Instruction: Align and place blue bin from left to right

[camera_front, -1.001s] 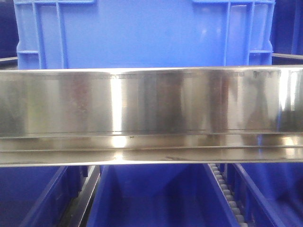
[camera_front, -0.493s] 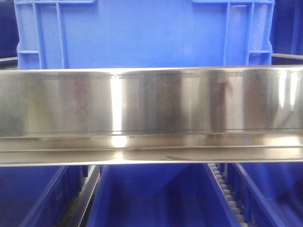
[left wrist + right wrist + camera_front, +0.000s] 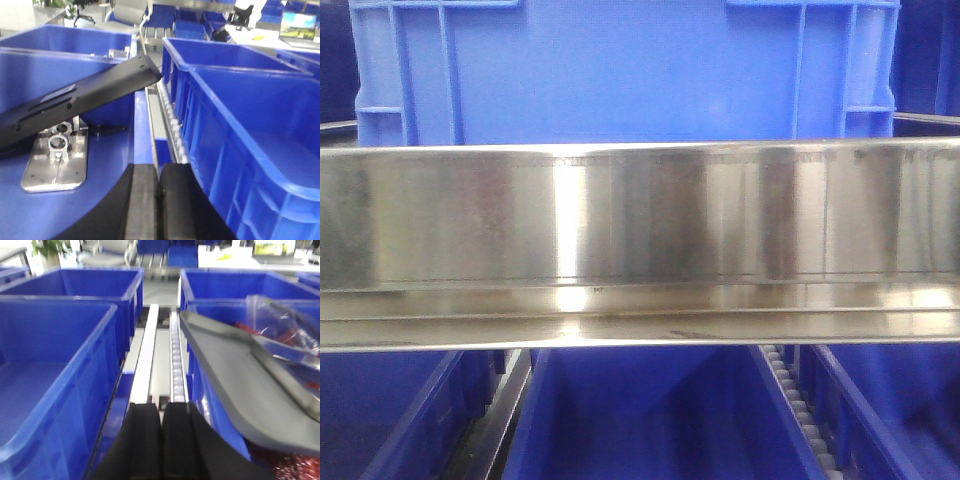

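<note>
Blue bin (image 3: 620, 70) has smooth, seemingly plastic walls.

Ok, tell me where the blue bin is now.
In the front view the blue bin fills the top centre, just behind the shiny steel rail.

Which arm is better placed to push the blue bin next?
Leaning left, weakly: the left gripper, shut, sits close beside the wall of an empty bin; the right gripper, also shut, hangs over the roller track between bins.
</note>
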